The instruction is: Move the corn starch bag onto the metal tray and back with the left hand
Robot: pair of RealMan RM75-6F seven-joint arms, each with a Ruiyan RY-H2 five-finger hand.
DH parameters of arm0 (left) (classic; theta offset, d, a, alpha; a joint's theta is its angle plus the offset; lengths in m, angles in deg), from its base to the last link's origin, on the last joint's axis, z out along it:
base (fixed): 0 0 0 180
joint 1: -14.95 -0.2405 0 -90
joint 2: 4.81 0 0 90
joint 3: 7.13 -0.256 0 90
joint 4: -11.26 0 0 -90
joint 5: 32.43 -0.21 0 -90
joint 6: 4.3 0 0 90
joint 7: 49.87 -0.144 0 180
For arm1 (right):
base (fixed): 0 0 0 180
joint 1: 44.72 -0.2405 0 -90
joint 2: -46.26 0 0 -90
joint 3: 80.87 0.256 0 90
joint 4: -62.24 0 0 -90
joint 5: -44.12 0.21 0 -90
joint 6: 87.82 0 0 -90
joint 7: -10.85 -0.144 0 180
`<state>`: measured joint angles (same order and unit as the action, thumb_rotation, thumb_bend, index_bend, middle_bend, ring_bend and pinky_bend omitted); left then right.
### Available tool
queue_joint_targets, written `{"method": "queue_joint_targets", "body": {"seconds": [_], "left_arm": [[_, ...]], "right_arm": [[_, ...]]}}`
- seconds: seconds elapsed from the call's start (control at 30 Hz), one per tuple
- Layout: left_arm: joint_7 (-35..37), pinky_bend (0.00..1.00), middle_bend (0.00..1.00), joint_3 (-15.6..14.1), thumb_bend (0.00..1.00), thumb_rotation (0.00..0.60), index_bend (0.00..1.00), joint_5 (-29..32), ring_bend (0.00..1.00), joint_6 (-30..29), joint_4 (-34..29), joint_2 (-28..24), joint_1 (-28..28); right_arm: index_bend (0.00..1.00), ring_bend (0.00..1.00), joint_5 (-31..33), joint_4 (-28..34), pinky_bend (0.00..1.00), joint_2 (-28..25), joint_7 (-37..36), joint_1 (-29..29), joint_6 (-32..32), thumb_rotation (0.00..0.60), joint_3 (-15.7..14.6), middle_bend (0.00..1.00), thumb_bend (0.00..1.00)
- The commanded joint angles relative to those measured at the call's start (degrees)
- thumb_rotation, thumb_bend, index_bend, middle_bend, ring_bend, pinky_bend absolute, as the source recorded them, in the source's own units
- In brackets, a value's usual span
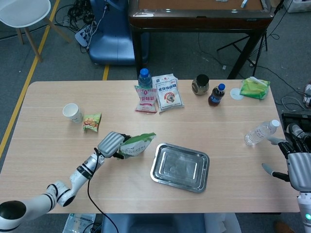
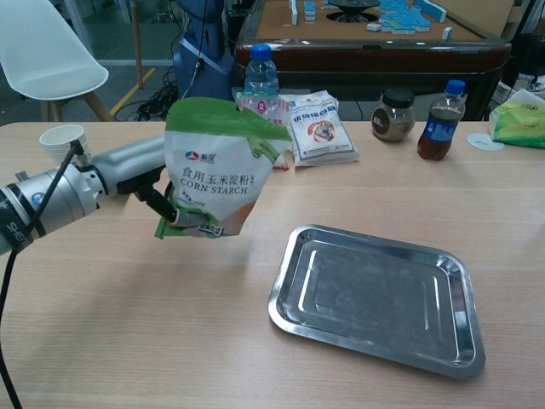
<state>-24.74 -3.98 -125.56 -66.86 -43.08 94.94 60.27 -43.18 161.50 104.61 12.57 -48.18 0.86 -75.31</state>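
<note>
Starting at the left edge of the table (image 1: 43, 160), you have a paper cup (image 1: 72, 112) and a small snack packet (image 1: 92, 121) just beside it, both well clear of your work. Next comes your left hand (image 1: 111, 144), which grips the corn starch bag (image 2: 215, 170) from its left side, low on its body, and holds it lifted off the table, tilted, left of the metal tray (image 2: 372, 296) and not yet over it.

Treat the bag as a soft pouch of loose powder: it looks light to moderate in weight, its film is probably slick, and the contents will slump toward whichever end hangs lowest. Your low hold suits that, since the filled part gives the fingers something firm to squeeze; the flat green top would likely just fold. Keep it as upright as you can so it lands on its base.

The tray lies near the front edge, shiny and shallow, so it may slide if the bag drags on its rim. Toward the back edge stand bottles and two more bags. At the right edge your right hand (image 1: 299, 167) holds nothing, fingers spread, near a clear bottle (image 1: 261, 132).
</note>
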Motion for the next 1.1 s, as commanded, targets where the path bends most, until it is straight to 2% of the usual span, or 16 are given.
{"method": "queue_joint_targets", "body": {"seconds": [0.03, 0.3, 0.67, 1.1], "left_arm": [[-10.72, 0.62, 0.56, -0.40, 0.33, 0.600, 0.52, -1.23, 0.55, 2.33, -8.76, -5.50, 2.13], [-30.35, 0.64, 0.58, 0.58, 0.34, 0.600, 0.52, -0.49, 0.57, 6.44, -18.72, -8.05, 4.51], [-58.44, 0.64, 0.58, 3.12, 0.34, 0.600, 0.51, 3.24, 0.57, 10.48, -24.18, -5.58, 6.91], [-84.20, 0.64, 0.58, 2.90, 0.35, 0.600, 0.50, 10.54, 0.57, 18.30, -30.28, -5.23, 10.80]], "right_arm": [[0.28, 0.14, -0.13, -0.38, 0.16, 0.33, -0.34, -0.18, -0.17, 0.600, 0.01, 0.36, 0.11], [0.28, 0.14, -0.82, -1.71, 0.16, 1.03, -1.61, -0.42, -0.15, 0.600, -0.12, 0.36, 0.11], [0.28, 0.14, -1.00, -3.83, 0.16, 1.78, -4.10, 0.13, 0.81, 0.600, -0.29, 0.36, 0.11], [0.28, 0.14, -1.26, -5.48, 0.16, 2.41, -6.00, 0.30, 1.22, 0.600, -0.37, 0.36, 0.11]]}}
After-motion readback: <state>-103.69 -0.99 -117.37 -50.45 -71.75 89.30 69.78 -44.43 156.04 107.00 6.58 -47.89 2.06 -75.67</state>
